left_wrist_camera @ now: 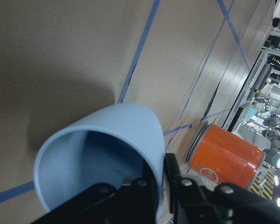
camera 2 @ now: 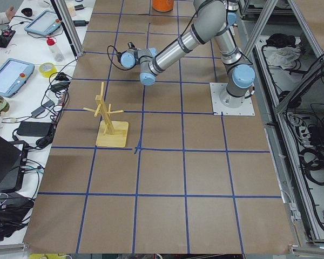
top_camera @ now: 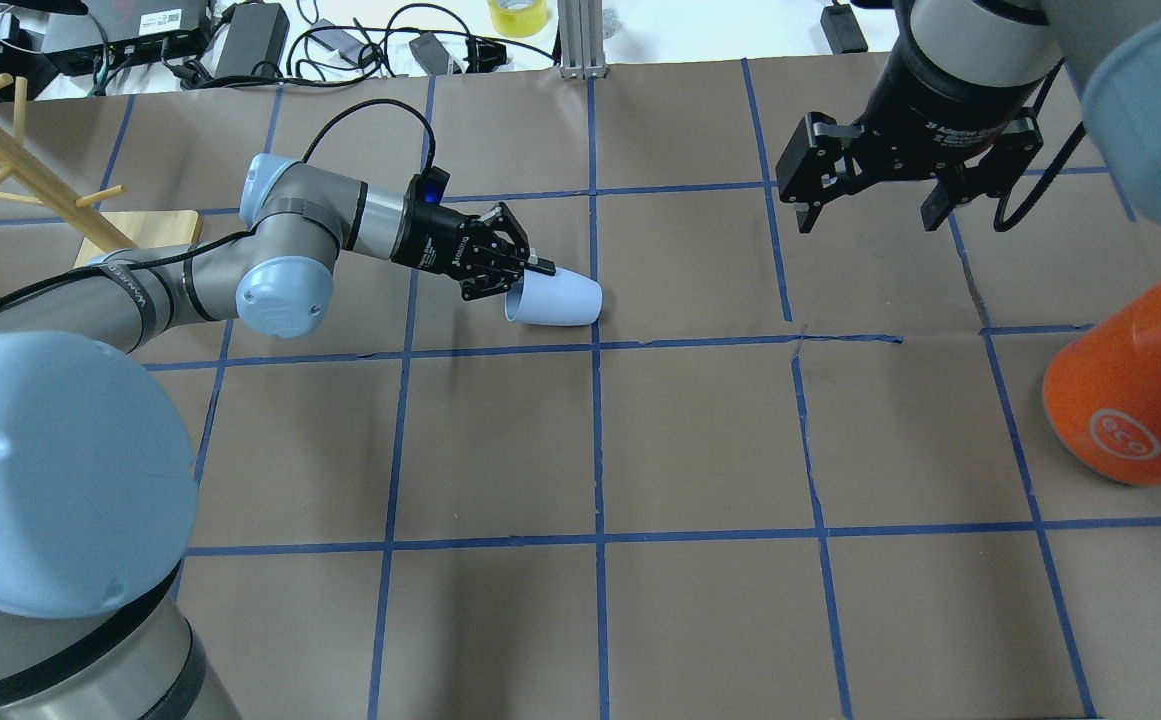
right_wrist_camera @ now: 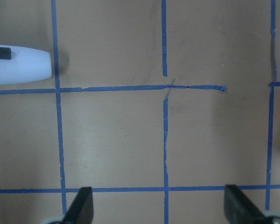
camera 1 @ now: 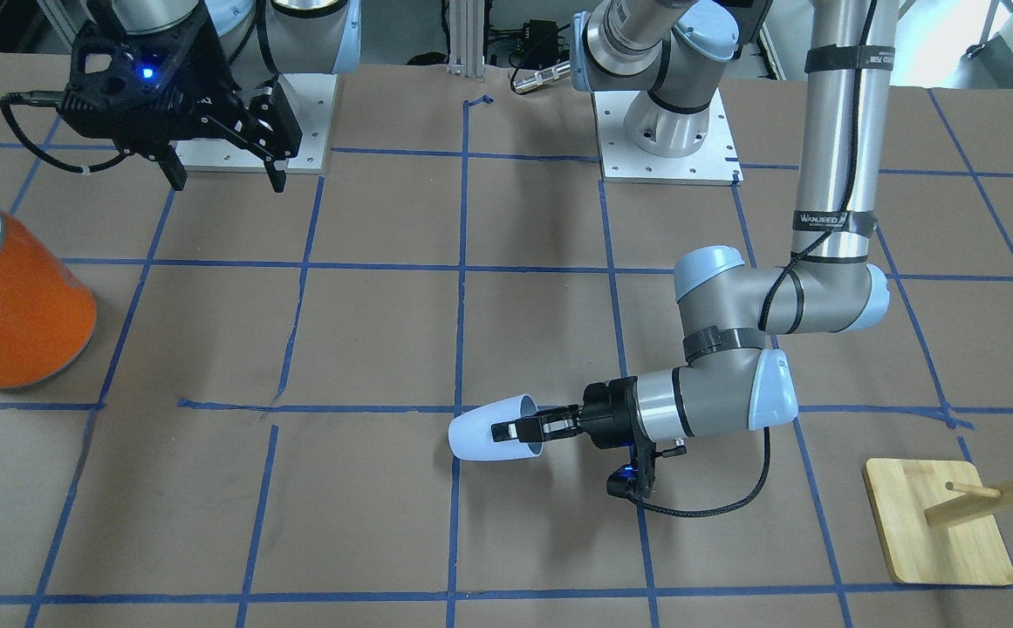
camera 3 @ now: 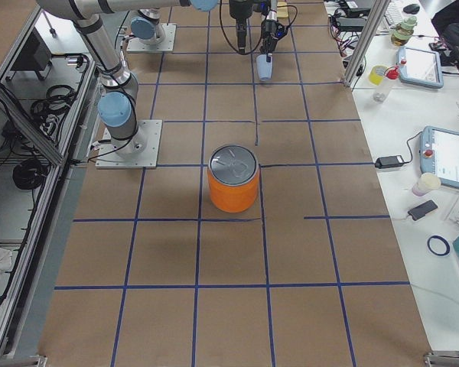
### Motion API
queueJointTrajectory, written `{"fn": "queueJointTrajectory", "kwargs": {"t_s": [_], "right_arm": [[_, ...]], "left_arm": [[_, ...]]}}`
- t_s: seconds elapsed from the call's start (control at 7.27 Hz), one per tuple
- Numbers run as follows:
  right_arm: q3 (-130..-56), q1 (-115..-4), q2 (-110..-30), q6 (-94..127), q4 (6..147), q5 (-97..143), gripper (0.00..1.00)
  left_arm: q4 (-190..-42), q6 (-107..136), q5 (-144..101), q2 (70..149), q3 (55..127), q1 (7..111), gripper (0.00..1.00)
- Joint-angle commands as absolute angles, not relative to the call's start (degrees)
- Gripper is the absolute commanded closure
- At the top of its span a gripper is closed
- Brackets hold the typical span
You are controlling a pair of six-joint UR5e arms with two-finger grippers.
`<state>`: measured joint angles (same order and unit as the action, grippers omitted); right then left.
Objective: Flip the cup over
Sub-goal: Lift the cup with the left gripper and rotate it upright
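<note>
The pale lavender-blue cup (camera 1: 484,433) is held on its side above the brown paper table, rim toward my left arm. It also shows in the overhead view (top_camera: 562,298), the right wrist view (right_wrist_camera: 21,65) and the exterior right view (camera 3: 265,69). My left gripper (camera 1: 525,428) (top_camera: 528,276) is shut on the cup's rim, one finger inside and one outside, as the left wrist view (left_wrist_camera: 107,149) shows. My right gripper (camera 1: 225,179) (top_camera: 870,215) (right_wrist_camera: 161,207) is open and empty, held above the table far from the cup.
A large orange can (camera 1: 13,305) (top_camera: 1130,400) (left_wrist_camera: 224,154) with a silver top stands at my right side of the table. A wooden peg stand (camera 1: 938,523) (top_camera: 140,235) (camera 2: 110,132) stands near my left arm. Blue tape lines grid the table.
</note>
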<state>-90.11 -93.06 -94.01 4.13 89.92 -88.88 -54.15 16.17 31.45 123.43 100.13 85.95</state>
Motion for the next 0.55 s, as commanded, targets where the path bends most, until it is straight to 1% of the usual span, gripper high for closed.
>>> {"fn": "queueJointTrajectory", "kwargs": {"t_s": [0.0,0.41], "right_arm": [[-90.18,-92.99,-94.04,4.13,89.91,-88.86,0.0],[-90.18,-93.08,-94.04,4.13,89.91,-88.86,0.0]], "left_arm": [[-50.72,24.47,39.22,119.82,98.88,86.48,1.0],[-51.59,21.38,56.73,114.19,98.62,87.1,1.0]]}}
